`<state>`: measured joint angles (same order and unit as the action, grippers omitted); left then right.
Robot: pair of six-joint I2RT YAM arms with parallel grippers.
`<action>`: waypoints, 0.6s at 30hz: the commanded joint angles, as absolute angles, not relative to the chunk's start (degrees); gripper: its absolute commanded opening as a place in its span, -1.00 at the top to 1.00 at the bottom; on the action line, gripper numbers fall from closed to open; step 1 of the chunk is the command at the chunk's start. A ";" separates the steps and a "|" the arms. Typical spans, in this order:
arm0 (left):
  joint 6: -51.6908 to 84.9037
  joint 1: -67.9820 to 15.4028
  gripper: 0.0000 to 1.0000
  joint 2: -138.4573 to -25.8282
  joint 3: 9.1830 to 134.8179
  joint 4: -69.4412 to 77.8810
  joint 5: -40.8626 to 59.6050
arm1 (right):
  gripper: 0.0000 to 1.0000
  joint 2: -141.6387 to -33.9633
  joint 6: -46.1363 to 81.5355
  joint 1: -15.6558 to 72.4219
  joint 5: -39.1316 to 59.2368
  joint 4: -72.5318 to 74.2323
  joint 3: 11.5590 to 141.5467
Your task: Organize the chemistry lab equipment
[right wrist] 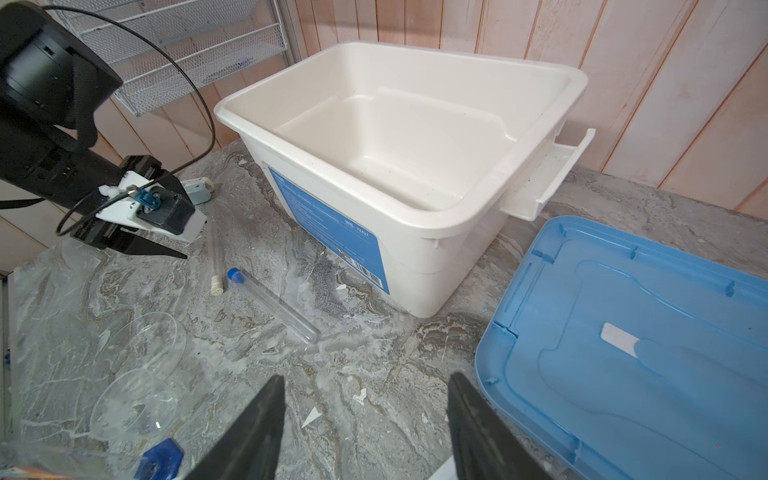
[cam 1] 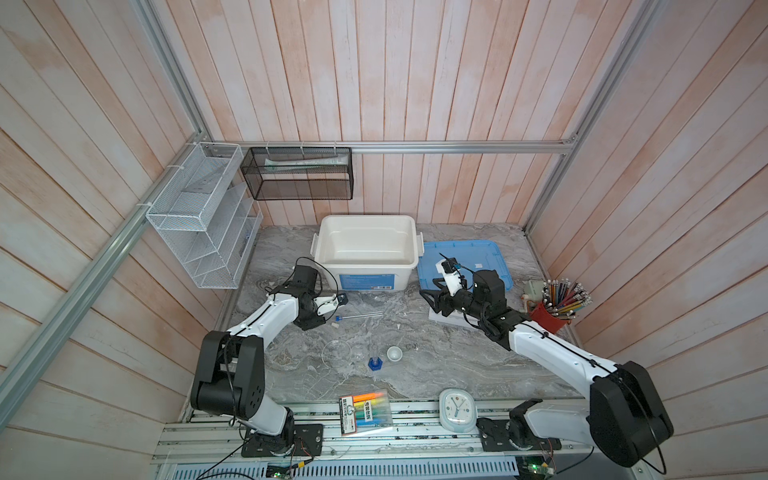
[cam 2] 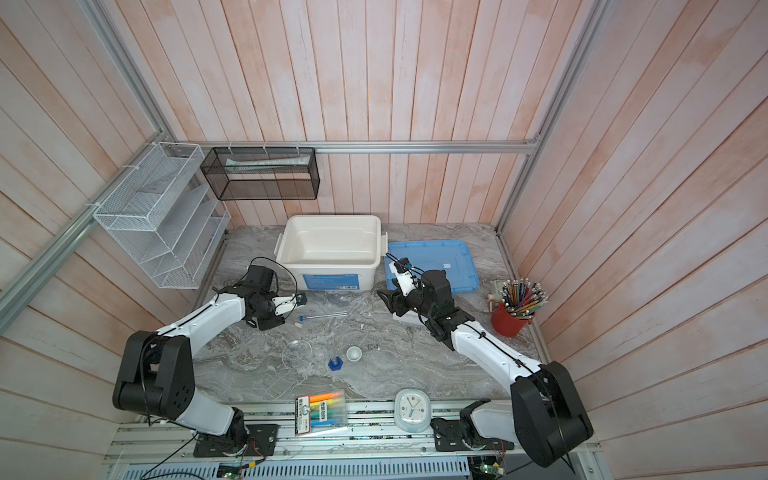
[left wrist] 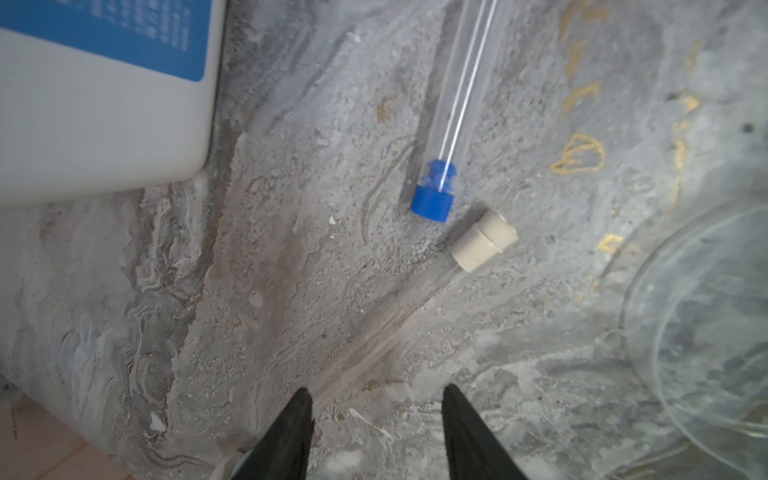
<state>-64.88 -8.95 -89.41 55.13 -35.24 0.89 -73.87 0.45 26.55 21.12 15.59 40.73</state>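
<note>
My left gripper (left wrist: pixel 376 392) hovers open low over the marble top. The clear tube with the white cap (left wrist: pixel 484 241) lies on the table, its near end running in beside one fingertip (left wrist: pixel 305 399). The blue-capped tube (left wrist: pixel 432 199) rests just beyond it. My right gripper (right wrist: pixel 365 384) is open and empty above bare table, over the white rack (cam 1: pixel 441 319). In both top views the round dish (cam 1: pixel 336 351), beaker (cam 1: pixel 358 353), blue-based cylinder (cam 1: pixel 375 363) and tiny white bowl (cam 1: pixel 394 354) stand in a row nearer the front.
An open white bin (cam 1: pixel 365 262) stands at the back, with its blue lid (cam 1: pixel 469 257) flat to its right. A red cup of pencils (cam 1: pixel 548 318) is at the right edge. A clock (cam 1: pixel 457 409) and a marker pack (cam 1: pixel 365 411) lie at the front.
</note>
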 commanded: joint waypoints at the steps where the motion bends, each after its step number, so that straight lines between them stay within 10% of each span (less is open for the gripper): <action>1: -70.18 -8.32 -0.06 -90.11 55.42 -35.22 -0.26 | -0.25 -75.38 0.64 26.81 21.97 16.67 40.58; 18: -73.10 -6.97 0.06 -99.00 58.80 -31.27 0.31 | -0.25 -79.01 3.04 26.76 23.58 18.36 40.77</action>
<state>-71.81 -7.35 -98.13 57.32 -32.23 -0.43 -78.96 2.07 26.55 22.63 17.61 40.73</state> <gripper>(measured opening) 0.479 0.627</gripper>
